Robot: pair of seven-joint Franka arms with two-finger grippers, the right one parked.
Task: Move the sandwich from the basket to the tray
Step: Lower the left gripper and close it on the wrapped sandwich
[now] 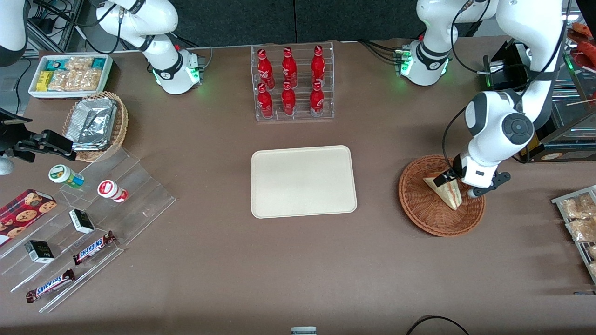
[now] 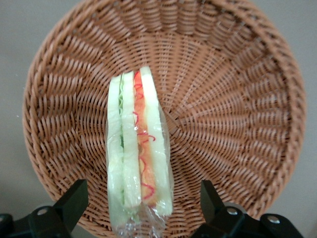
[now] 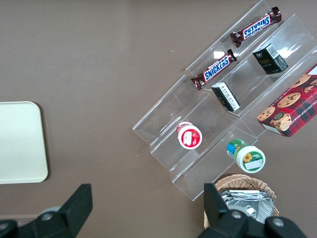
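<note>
Spread gripper [image 2: 141, 208] astride sandwich [image 2: 138, 148] in basket [image 2: 237, 99]

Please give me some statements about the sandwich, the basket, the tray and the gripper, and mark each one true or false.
1. The sandwich lies in the basket. True.
2. The tray holds a bottle. False: nothing is on it.
3. The gripper is open, one finger on each side of the sandwich. True.
4. The sandwich is unwrapped. False: clear film covers it.
5. The basket stands on the tray. False: it stands on the table, toward the working arm's end.
</note>
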